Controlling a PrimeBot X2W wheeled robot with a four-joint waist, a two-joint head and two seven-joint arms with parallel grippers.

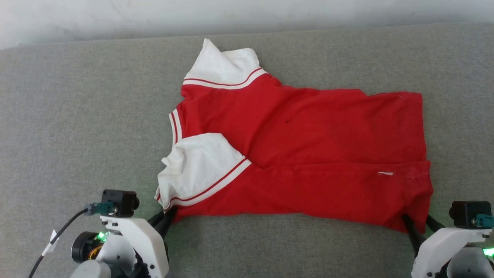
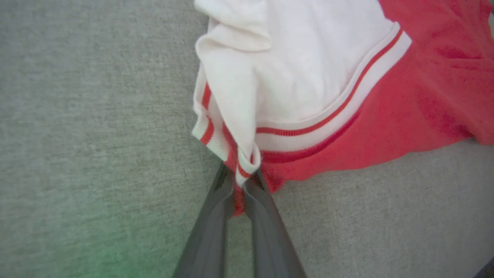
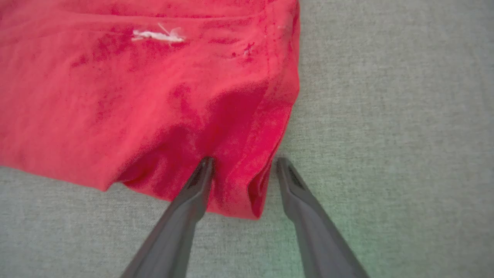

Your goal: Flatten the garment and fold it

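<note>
The garment (image 1: 308, 154), a red shirt with white sleeves and red-and-white striped trim, lies sideways on the grey surface, collar to the left and hem to the right, folded lengthwise along its near half. My left gripper (image 1: 166, 220) is shut on the garment (image 2: 308, 96), pinching the striped trim where the near sleeve joins the body. My right gripper (image 1: 418, 226) is open at the near right hem corner. In the right wrist view, a bunched fold of the garment (image 3: 154, 96) stands between the right gripper's (image 3: 243, 164) spread fingers.
A grey fabric-covered surface (image 1: 77, 116) spreads under everything, with bare room to the left, right and front of the shirt. Its far edge meets a pale wall (image 1: 247, 15) at the top.
</note>
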